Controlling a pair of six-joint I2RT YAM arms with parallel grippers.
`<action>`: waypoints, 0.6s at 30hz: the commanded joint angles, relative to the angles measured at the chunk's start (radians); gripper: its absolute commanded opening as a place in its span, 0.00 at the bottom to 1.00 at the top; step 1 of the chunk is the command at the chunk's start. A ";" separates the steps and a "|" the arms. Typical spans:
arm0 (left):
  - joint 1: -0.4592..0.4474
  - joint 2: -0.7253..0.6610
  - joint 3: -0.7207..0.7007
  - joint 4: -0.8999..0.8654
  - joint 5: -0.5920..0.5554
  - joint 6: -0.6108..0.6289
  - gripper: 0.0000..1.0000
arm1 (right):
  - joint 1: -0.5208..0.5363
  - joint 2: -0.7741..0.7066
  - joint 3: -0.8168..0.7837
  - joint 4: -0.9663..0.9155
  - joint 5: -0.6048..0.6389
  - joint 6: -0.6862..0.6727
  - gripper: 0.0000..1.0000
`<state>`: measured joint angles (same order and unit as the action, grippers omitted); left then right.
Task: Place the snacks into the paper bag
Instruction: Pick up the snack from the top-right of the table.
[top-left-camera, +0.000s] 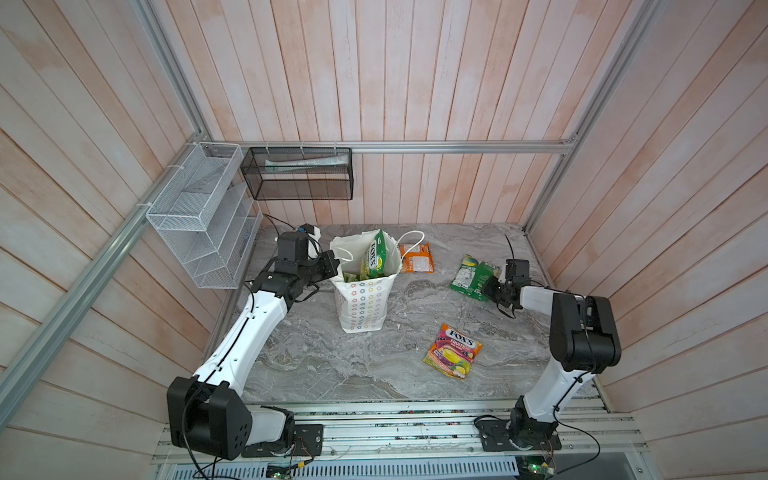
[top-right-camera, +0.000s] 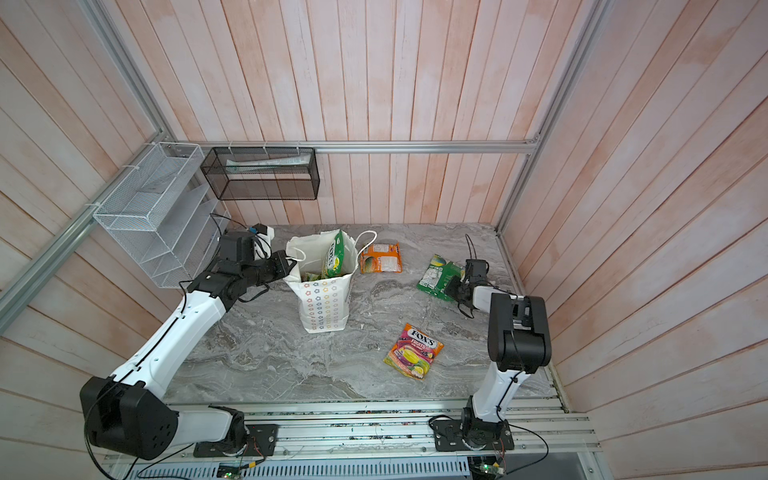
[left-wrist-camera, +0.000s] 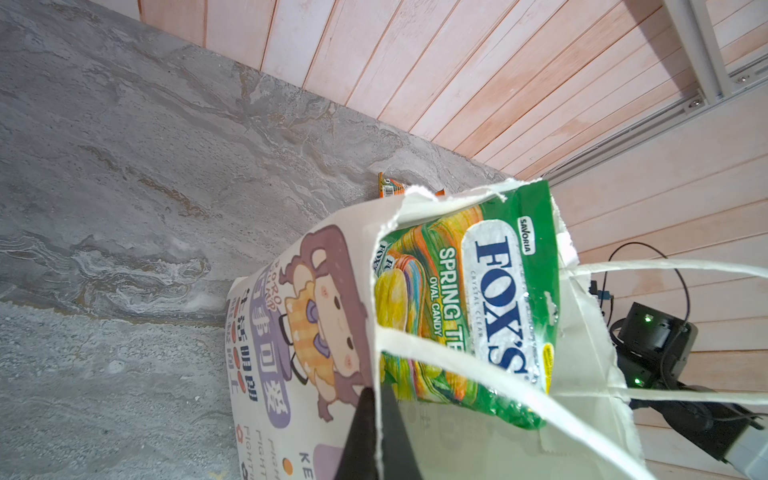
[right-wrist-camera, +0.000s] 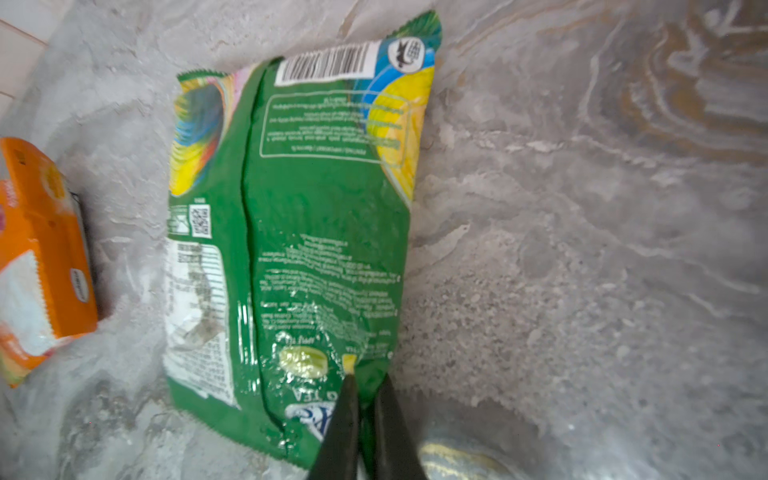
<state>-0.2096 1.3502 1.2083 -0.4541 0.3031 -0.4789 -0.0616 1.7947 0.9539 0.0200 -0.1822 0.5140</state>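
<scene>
The right tool is clenched on the edge of a green pouch lying on the bench. The left tool pinches tight the torn rim of the upright paper bag; a candy pouch stands inside.

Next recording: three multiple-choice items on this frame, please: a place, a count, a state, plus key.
1. Where does the flat orange candy pouch lie?
A. inside the tall white paper bag
B. on the grey marble table beside that bag
C. hanging off the table's front edge

2. How many pouches lie on the table outside the bag?
A. two
B. three
C. five

3. The fingers of the right gripper are:
A. open above the table
B. shut on the edge of the green foil pouch
C. shut on a bag handle

Key: 1 B, it lies flat by the bag; 2 B, orange, green, orange-pink FOX'S pouch; 3 B, the wrist view shows the pinch.
</scene>
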 joint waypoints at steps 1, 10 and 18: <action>0.007 -0.018 -0.006 0.076 0.014 0.002 0.00 | -0.001 -0.074 -0.041 -0.015 -0.045 0.024 0.00; 0.006 -0.022 -0.006 0.077 0.017 -0.001 0.00 | 0.002 -0.335 -0.086 -0.021 -0.114 0.085 0.00; 0.007 -0.023 -0.006 0.078 0.020 -0.002 0.00 | 0.015 -0.485 -0.083 -0.062 -0.136 0.114 0.00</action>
<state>-0.2096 1.3502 1.2076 -0.4500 0.3077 -0.4812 -0.0586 1.3518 0.8772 -0.0303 -0.2867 0.6086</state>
